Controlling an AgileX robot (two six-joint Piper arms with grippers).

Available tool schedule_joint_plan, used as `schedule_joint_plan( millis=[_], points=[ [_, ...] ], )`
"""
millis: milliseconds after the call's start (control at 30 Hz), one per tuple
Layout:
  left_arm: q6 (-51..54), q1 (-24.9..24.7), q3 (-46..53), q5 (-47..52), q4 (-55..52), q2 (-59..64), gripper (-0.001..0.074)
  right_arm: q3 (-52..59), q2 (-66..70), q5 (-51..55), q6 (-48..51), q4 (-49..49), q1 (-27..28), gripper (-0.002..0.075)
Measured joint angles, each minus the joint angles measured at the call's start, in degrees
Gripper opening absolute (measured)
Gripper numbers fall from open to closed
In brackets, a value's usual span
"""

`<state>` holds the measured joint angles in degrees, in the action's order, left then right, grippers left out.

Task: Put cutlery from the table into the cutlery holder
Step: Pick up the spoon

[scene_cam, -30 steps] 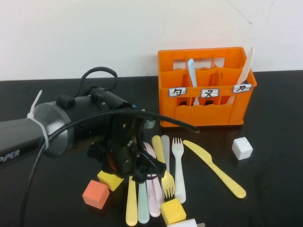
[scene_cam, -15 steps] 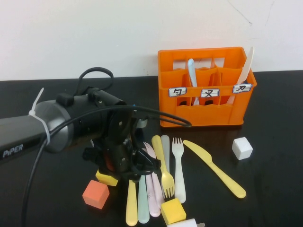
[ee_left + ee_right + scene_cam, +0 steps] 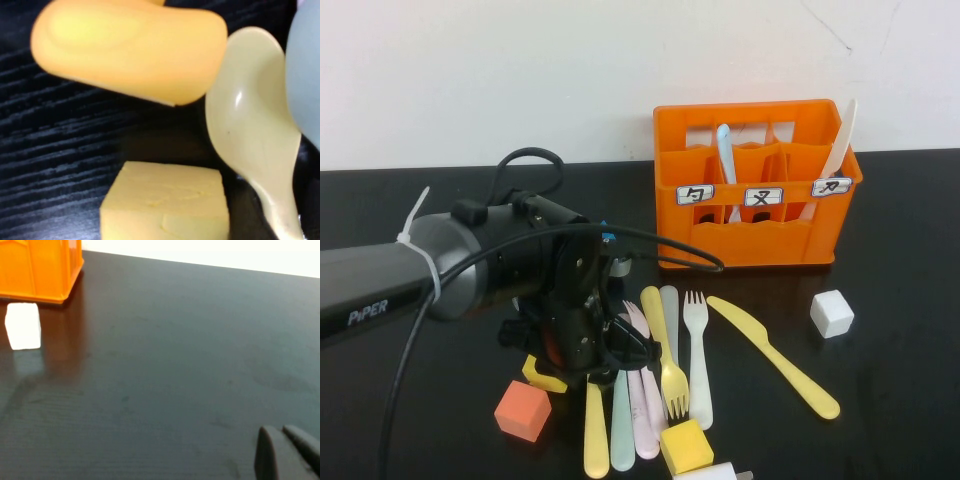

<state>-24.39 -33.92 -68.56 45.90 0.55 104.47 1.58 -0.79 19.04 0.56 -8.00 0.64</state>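
Note:
Several pieces of cutlery lie side by side on the black table (image 3: 900, 250): a yellow spoon (image 3: 596, 440), a pale green one (image 3: 622, 432), a pink one (image 3: 646, 425), a yellow fork (image 3: 667, 365), a grey knife (image 3: 669, 305), a white fork (image 3: 697, 350) and a yellow knife (image 3: 775, 355). The orange cutlery holder (image 3: 755, 235) stands behind them with two pieces upright in it. My left gripper (image 3: 582, 352) hangs low over the spoon heads. In the left wrist view one orange finger (image 3: 130, 47) sits beside the yellow spoon's bowl (image 3: 250, 120), holding nothing. My right gripper (image 3: 283, 436) is shut and empty above bare table.
A yellow cube (image 3: 544, 377) lies right under the left gripper and shows in the left wrist view (image 3: 165, 205). An orange cube (image 3: 522, 410), another yellow cube (image 3: 685, 446) and a white cube (image 3: 831, 313) lie around the cutlery. The white cube and the holder's corner (image 3: 45, 270) show in the right wrist view.
My left arm has pushed slightly forward and its gripper has settled lower over the spoon heads, covering more of the yellow cube. The cutlery has not moved.

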Motion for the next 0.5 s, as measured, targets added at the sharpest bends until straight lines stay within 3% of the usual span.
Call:
schedule_joint_plan(
  millis=[133,200,500],
  points=[
    [0.0,0.11,0.0,0.0,0.0,0.0,0.0188,0.0,0.0,0.0,0.0,0.0,0.0,-0.0003],
    [0.0,0.19,0.0,0.0,0.0,0.0,0.0105,0.0,0.0,0.0,0.0,0.0,0.0,-0.0003],
    [0.23,0.19,8.29,-8.4,-0.55,-7.07,0.0096,0.0,0.0,0.0,0.0,0.0,0.0,-0.0003]
  ],
)
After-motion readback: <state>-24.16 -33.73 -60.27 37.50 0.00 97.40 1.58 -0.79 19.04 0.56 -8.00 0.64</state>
